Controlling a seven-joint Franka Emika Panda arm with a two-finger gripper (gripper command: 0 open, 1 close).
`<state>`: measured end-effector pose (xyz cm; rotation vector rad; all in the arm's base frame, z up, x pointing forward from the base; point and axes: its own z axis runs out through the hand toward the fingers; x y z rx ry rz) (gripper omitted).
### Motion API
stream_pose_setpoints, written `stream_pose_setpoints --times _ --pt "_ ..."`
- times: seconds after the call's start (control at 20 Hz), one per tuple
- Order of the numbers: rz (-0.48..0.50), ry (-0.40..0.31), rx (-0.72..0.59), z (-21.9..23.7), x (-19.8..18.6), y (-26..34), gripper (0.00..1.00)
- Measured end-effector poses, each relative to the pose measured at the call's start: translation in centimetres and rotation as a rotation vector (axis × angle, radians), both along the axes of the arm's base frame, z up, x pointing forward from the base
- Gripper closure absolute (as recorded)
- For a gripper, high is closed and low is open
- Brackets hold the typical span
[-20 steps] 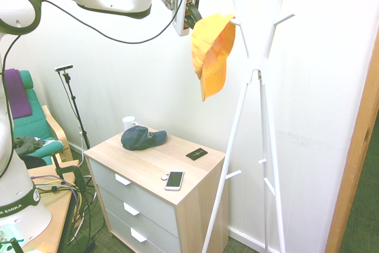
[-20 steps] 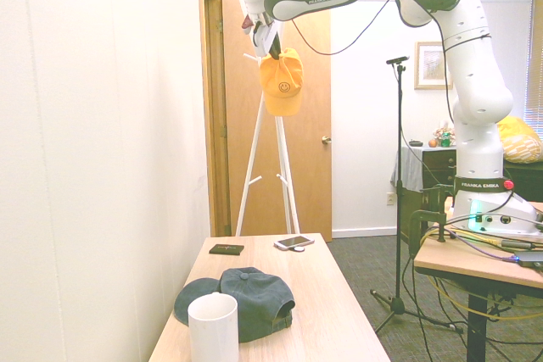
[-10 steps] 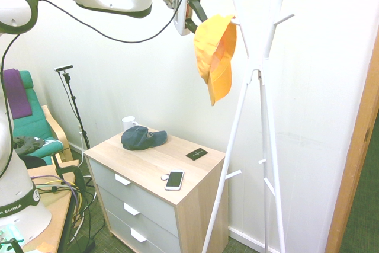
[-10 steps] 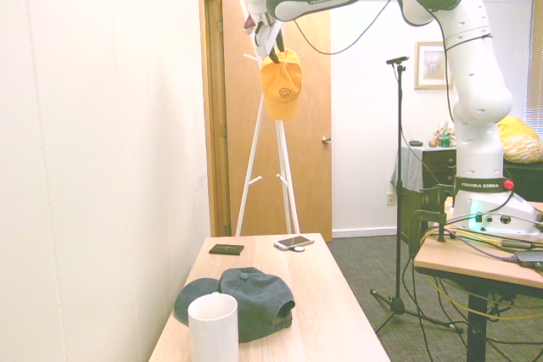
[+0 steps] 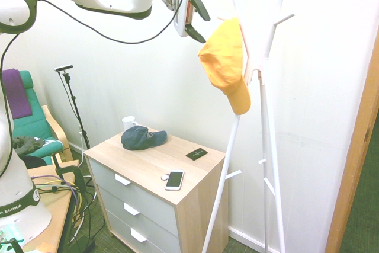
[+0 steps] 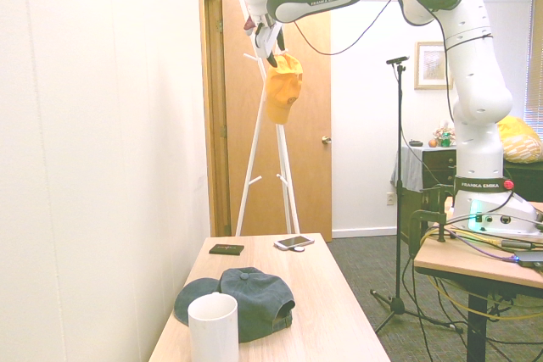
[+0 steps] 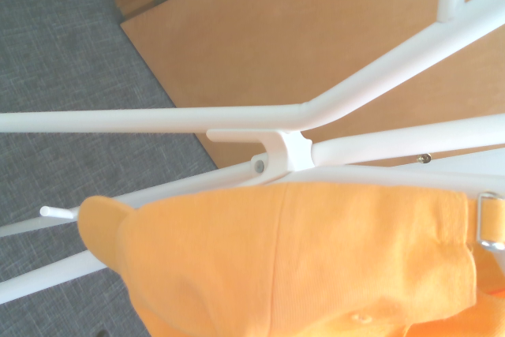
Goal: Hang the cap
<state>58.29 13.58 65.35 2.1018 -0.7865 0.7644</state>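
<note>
On the white coat rack (image 5: 265, 78), we see the yellow-orange baseball cap (image 5: 225, 63) hanging brim down. Just beside it, our gripper (image 5: 203, 25) stands released, fingers spread.

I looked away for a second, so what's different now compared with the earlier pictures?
The end effector opened and let go of the yellow cap, which swung round and now hangs lower against the white coat stand. The navy cap, phone and mug stayed put.

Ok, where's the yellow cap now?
In the first exterior view, the cap hangs against the coat rack, on its left side, just below the open pincer.
</note>
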Motion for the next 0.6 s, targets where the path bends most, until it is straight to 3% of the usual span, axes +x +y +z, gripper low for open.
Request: stream_pose_setpoints --times 0.15,0.6 --pt "0.005 0.013 0.037 -0.7 0.0 0.2 0.0" --pt "0.047 0.16 0.542 -2.6 -1.5 4.3 0.0"
